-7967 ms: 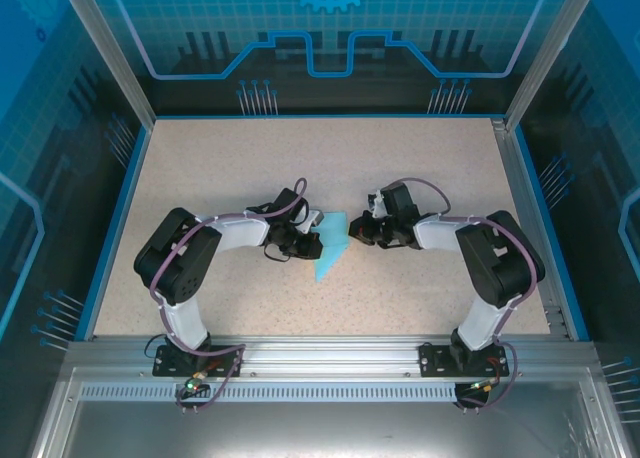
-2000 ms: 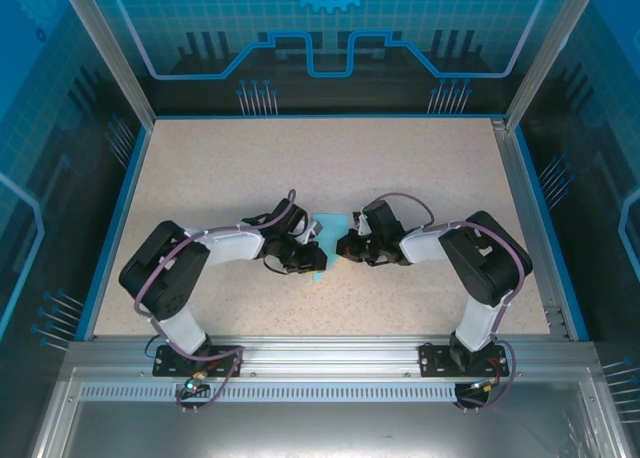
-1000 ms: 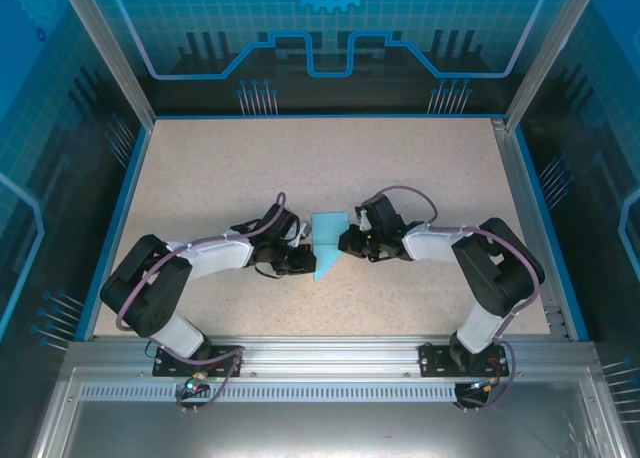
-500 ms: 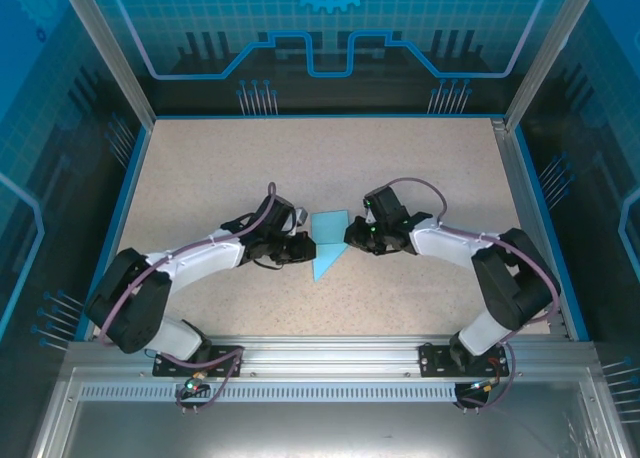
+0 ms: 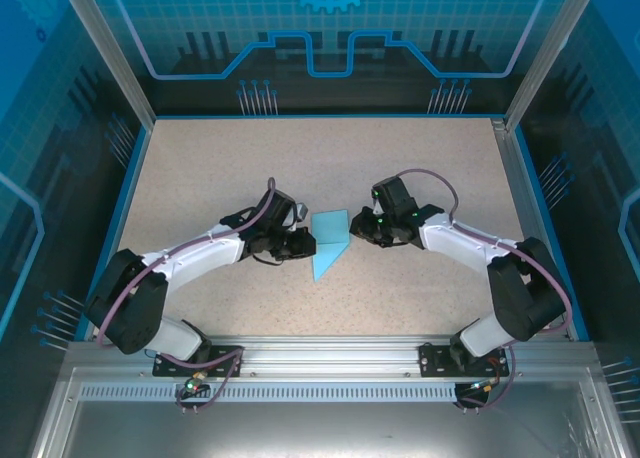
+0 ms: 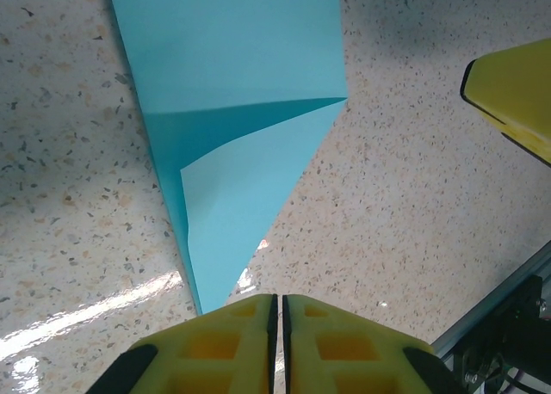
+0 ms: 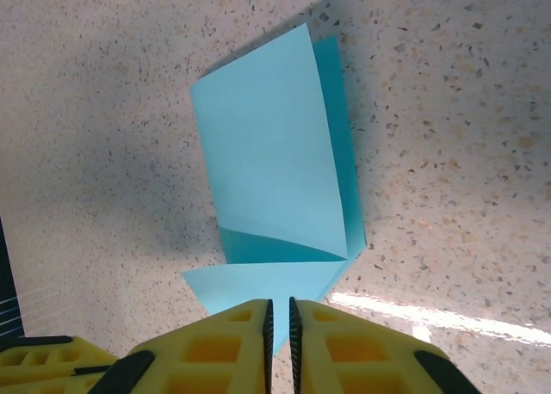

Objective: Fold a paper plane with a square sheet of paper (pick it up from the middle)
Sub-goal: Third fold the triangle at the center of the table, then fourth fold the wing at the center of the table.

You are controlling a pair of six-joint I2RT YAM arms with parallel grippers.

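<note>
Paper, cyan and partly folded, lies flat on the table between both grippers. The left gripper is slightly open, holding nothing, beside its point. The right gripper shows a slit at its edge; it does not pinch the flap.

Folded sheet of paper flat on the middle of the table, pointed end toward the near edge, between left gripper at its left side and right gripper at its right.
</note>
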